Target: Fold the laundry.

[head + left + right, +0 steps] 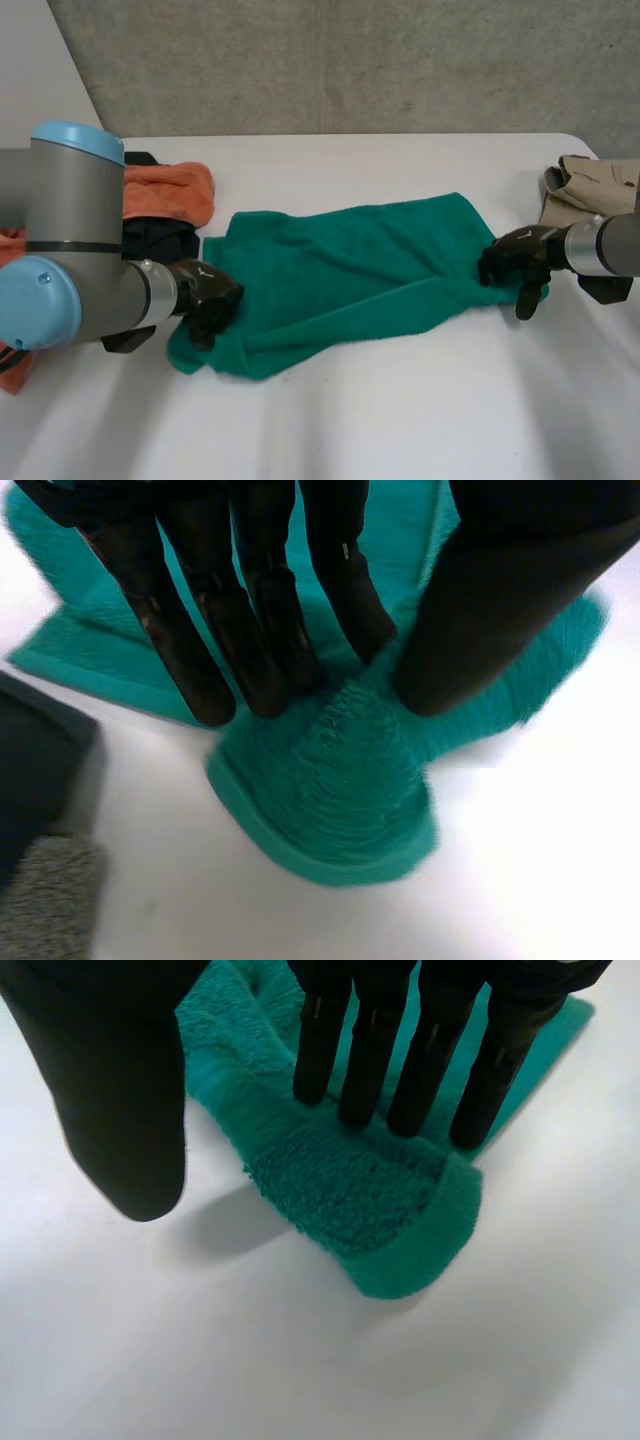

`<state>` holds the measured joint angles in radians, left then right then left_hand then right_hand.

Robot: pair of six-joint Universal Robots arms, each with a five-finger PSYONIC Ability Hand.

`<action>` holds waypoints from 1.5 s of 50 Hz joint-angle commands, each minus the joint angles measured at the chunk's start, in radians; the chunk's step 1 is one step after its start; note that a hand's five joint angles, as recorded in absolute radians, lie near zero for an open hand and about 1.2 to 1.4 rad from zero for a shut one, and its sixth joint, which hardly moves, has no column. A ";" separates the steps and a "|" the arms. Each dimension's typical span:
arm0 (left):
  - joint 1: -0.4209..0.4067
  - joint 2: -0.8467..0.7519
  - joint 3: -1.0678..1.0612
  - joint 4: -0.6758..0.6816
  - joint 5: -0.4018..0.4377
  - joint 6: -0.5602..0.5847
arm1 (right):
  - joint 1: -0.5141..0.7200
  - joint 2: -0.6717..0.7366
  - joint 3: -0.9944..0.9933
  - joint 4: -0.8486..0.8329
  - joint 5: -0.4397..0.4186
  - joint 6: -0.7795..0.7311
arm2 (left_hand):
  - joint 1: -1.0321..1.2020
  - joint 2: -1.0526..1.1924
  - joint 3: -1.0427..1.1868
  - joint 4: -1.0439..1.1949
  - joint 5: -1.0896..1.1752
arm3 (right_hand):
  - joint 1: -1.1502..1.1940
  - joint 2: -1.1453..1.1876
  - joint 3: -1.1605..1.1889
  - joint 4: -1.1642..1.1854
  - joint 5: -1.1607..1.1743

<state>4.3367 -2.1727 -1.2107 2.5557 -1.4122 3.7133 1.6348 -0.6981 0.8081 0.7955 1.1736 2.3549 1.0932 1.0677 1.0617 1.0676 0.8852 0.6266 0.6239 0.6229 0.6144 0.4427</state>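
Observation:
A green towel (pixel 350 275) lies spread across the middle of the white table (pixel 400 420), rumpled along its length. My left hand (pixel 207 293) is at the towel's near-left corner. In the left wrist view its fingers (pixel 250 640) and thumb (pixel 500 600) close together on a puckered ridge of the green towel (pixel 340 780). My right hand (pixel 520 262) is at the towel's right end. There its straight fingers (pixel 400 1050) press down on the rolled corner of the towel (pixel 370 1200), while the thumb (pixel 120 1090) stands apart over bare table.
An orange cloth (pixel 170 190) and a black garment (pixel 155 238) lie behind my left arm. A beige garment (pixel 590 185) sits at the table's far right edge. More orange cloth (pixel 10 370) shows at the near left.

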 commanded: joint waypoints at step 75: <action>-0.020 0.120 -0.211 0.782 -0.171 -0.147 | 0.036 -0.293 0.457 -0.922 -0.006 0.201 | 0.303 0.329 0.335 0.329 0.337 | 0.770 0.772 0.773 0.782 0.779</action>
<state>4.3359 -2.0344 -1.1743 3.3689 -1.5925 3.5659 1.6862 -1.0268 1.1420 -0.3202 1.1875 2.6807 1.1467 1.1970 1.1917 1.1993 0.9809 1.1214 1.1754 1.1885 1.1986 1.0038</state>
